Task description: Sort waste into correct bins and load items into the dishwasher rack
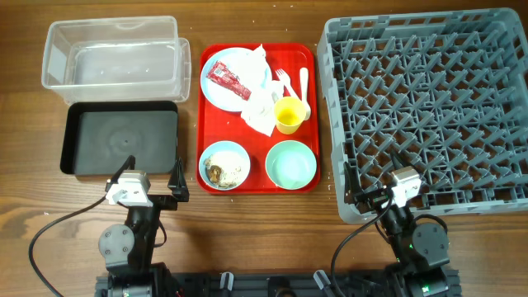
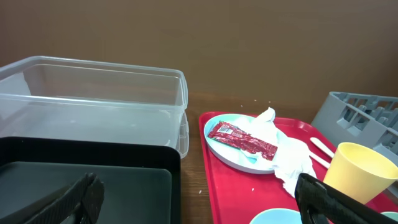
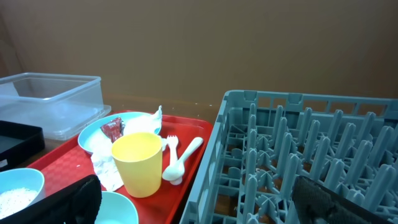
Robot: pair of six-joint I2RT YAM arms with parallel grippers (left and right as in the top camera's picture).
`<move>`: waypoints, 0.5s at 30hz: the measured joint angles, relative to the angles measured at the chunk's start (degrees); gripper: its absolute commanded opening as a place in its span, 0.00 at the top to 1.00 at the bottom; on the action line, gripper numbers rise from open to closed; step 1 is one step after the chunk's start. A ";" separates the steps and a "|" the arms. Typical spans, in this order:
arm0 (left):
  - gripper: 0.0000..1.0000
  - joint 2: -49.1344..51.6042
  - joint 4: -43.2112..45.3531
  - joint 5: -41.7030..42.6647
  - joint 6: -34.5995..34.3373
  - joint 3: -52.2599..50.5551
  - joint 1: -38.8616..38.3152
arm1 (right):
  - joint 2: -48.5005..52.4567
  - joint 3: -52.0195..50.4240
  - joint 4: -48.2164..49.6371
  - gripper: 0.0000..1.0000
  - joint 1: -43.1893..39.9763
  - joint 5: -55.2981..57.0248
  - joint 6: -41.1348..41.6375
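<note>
Two grippers sit at the near edge of the table [image 1: 247,235], jaws spread wide and empty. The small red wrapper [image 1: 228,79] lies on the light blue plate [image 1: 221,99] at the far end of the red tray [image 1: 257,150], ahead and right of the left gripper [image 1: 150,175], long axis running diagonally from far-left to near-right. I judge the left gripper nearer, the clear tub [image 1: 111,29] and black tray [image 1: 82,140] on its side; the right gripper [image 1: 371,177] faces the dishwasher rack [image 1: 429,107]

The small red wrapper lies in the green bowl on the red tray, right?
Not quite. The red wrapper lies on the light blue plate, not in the green bowl, which holds nothing; the plate is on the red tray. The overhead view shows it.
</note>
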 measured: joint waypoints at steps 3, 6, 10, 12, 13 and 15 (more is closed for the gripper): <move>0.00 0.00 0.00 0.00 0.00 0.00 0.31 | 0.07 0.00 0.00 0.00 0.00 0.00 0.00; 0.00 0.00 0.00 0.00 0.02 0.00 0.59 | 0.07 0.00 -0.02 0.00 0.00 0.00 0.00; 0.00 0.00 0.00 0.00 0.02 0.00 0.59 | 0.07 0.00 -0.02 0.00 0.00 0.00 0.00; 0.00 0.00 0.00 0.00 0.02 0.00 0.59 | 0.07 0.00 0.00 0.00 0.00 0.00 0.00; 0.00 0.00 0.00 0.00 0.00 0.00 0.59 | 0.07 0.00 0.00 0.00 0.00 0.00 0.00; 0.00 0.00 0.00 0.00 0.00 0.00 0.59 | 0.07 0.00 -0.02 0.00 0.00 0.00 0.00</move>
